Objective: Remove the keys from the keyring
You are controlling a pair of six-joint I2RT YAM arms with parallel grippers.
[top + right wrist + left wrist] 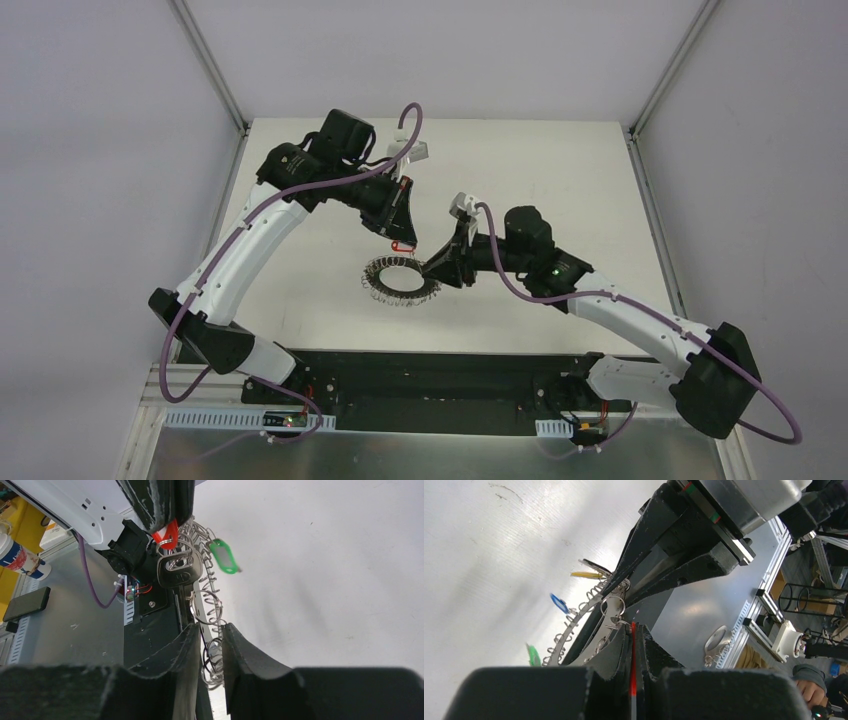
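The keyring (400,280) is a coiled silvery ring held well above the table, between the two grippers. My right gripper (432,270) is part open around its right edge; in the right wrist view the coil (212,645) sits between the fingers (182,650). My left gripper (402,240) is shut on a red tag (633,652) at the ring's far side. A silver key (179,572) hangs under that red tag (166,534), its small split ring still on the coil. Green (223,556), blue (558,603) and yellow (586,574) tags hang from the ring.
White table (560,180) with grey walls on both sides. A black base plate (430,375) and a metal front rail (250,418) run along the near edge. A phone (26,604) and a cup (20,560) lie off the table.
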